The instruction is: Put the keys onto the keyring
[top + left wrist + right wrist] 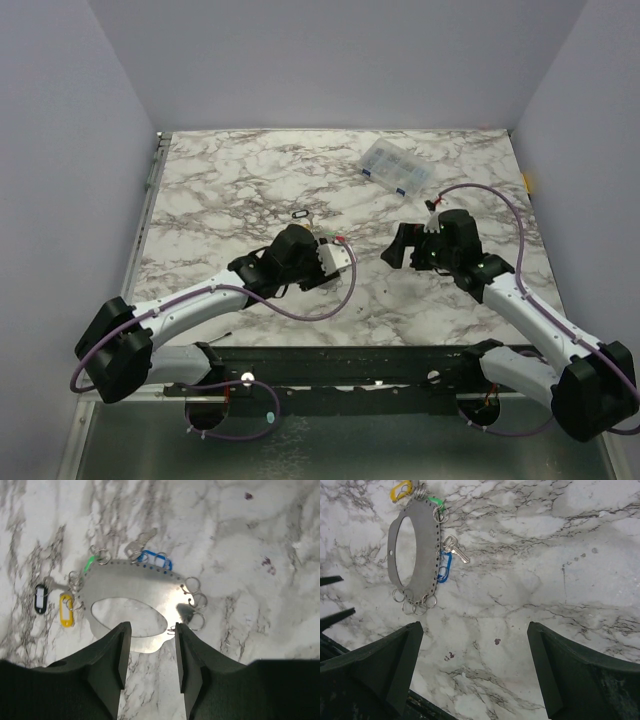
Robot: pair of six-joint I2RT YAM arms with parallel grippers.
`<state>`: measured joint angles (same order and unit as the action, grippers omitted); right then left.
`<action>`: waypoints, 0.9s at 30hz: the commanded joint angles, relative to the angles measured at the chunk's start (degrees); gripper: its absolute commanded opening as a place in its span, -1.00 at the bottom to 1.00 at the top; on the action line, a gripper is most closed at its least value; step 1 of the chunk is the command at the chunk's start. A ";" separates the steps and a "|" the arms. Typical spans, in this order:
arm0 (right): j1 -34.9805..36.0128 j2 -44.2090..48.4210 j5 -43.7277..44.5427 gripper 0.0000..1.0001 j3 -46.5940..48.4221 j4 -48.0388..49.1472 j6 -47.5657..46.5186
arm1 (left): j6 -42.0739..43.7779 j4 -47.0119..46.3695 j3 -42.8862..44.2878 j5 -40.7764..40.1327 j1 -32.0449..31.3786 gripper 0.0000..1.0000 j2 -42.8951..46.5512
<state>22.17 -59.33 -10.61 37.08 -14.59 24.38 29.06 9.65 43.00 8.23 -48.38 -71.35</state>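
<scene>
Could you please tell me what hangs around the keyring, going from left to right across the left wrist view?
Black tag → yellow tag → green tag → blue tag → empty small rings.

We see a worktop (250, 555) of white marble veined in grey and brown. The keyring (125, 582) is dull grey metal, its rim dotted with tiny holes. We count four tag colours — black tag (40, 599) with a white label, yellow tag (66, 611), green tag (90, 562), blue tag (155, 560) — plus a silver key (141, 541).
</scene>
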 commanded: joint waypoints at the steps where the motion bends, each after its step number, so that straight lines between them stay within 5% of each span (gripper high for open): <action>1: 3.49 -1.55 -0.74 0.95 1.76 1.19 -1.02 | -22.71 0.81 1.47 -17.04 0.86 -0.04 2.75; 8: 15.01 -6.34 8.13 0.91 6.50 -1.27 2.48 | -36.91 3.54 4.41 -35.00 3.72 0.13 -0.42; 17: 28.31 -18.02 21.40 0.84 12.86 -1.73 8.05 | -43.01 5.83 8.48 -31.37 12.99 0.13 2.65; 27: 35.92 -37.64 27.66 0.58 26.67 -3.72 6.96 | -40.58 6.51 4.51 -38.56 13.78 0.14 10.01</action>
<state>56.05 -91.66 12.10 58.54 -16.12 31.46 -11.57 15.20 49.69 -25.08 -34.59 -64.58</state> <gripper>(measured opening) 0.831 0.565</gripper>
